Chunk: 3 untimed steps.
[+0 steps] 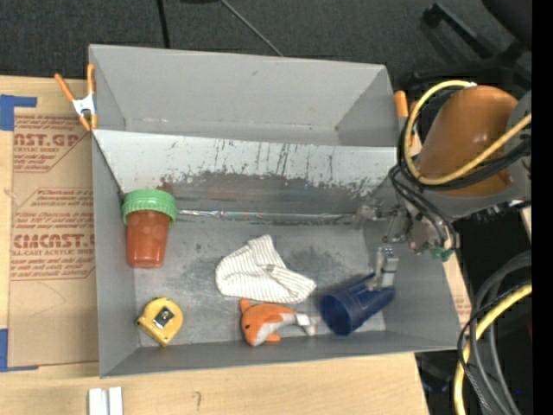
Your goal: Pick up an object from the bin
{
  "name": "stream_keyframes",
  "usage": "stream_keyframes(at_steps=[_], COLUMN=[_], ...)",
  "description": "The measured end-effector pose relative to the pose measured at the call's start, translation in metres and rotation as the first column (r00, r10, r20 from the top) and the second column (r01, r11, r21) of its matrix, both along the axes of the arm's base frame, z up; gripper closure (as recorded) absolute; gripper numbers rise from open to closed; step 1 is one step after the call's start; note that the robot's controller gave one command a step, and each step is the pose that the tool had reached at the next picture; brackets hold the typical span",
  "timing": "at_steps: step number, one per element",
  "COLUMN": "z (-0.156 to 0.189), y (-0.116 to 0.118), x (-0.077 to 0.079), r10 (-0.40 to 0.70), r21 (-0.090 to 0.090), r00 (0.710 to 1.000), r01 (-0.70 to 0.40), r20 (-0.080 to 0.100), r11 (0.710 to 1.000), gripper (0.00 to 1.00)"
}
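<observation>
Grey metal bin [259, 93], 5 items listed. Gripper [384, 277] is placed at right side; claw state cannot be told. White cloth [262, 272], crumpled, centre. Orange jar w/ green lid [147, 232], left. Dk-blue cup [352, 308], laid on its side, front right, just below gripper. Orange fish toy [263, 322], front centre. Yellow tape measure [161, 319], front left

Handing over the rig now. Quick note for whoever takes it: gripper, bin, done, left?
Gripper: low at the right side of the bin, right above the tipped dark blue cup; grip state unclear.
Others: white cloth mid-bin, orange toy fish in front, yellow tape measure front left, green-lidded orange cup left.
Done: nothing lifted.
Left: grasp and lift one thing.
</observation>
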State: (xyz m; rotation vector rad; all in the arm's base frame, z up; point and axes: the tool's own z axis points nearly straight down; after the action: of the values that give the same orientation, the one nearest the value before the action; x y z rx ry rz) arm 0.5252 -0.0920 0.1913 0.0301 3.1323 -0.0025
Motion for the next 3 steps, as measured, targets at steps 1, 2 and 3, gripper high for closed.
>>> stream_keyframes(at_steps=[1,2,3], z=[-0.068,-0.095,-0.095], y=[0.011,0.042,0.043], x=[-0.003,0.023,0.023], r10=[-0.021,0.314,0.314], r21=[0.002,-0.009,-0.009], r00=[1.000,0.949,0.949], r01=[0.021,-0.314,-0.314], r20=[-0.004,0.036,0.036], r11=[1.000,0.949,0.949], gripper=[0.00,1.00,1.00])
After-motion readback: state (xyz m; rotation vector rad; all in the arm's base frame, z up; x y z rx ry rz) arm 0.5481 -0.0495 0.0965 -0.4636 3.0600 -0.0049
